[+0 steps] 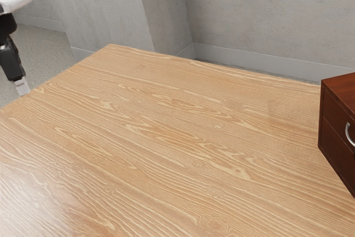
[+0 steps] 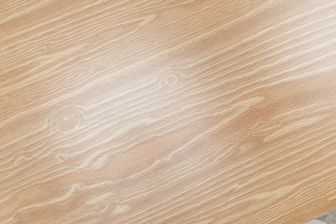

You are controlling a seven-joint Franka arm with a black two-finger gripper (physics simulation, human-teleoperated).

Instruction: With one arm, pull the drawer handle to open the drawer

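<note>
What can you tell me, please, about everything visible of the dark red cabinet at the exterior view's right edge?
The cabinet is a boxy unit with a dark reddish-brown, wood-like finish, cut off by the exterior view's right edge. Its flat top and its front show. A thin seam divides the front into two drawer fronts, both looking flush, so shut. A curved silvery handle, partly cropped, sits on the front. The cabinet stands upright on the light wooden table; nothing else is seen touching it.
</note>
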